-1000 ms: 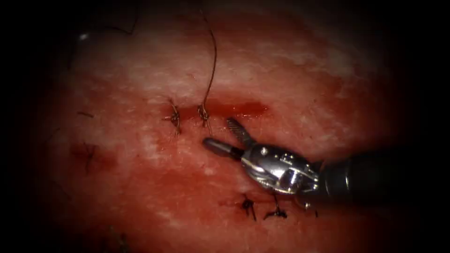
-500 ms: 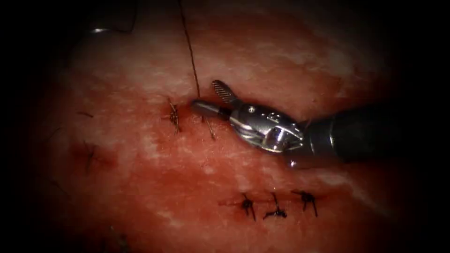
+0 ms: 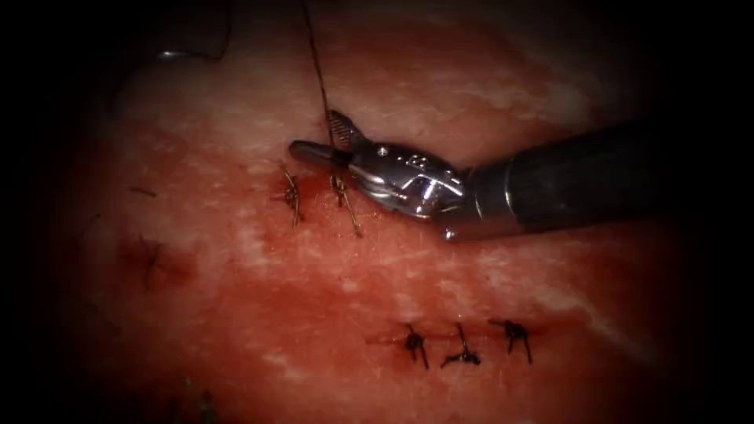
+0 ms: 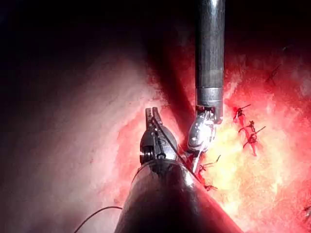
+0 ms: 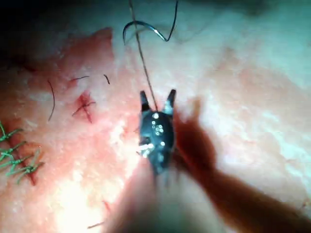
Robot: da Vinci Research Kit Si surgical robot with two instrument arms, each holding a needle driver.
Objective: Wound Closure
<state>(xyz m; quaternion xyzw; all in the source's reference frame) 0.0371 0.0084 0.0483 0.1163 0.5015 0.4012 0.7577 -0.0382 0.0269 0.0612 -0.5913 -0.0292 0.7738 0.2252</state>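
Two fingers of the right tool stand spread around the taut thread, just above a knot on the cut, gripping nothing. The left tool appears pressed together, seemingly on the thread, though its tip is hard to read. The needle lies free on the tissue, its far end cut off in shadow.
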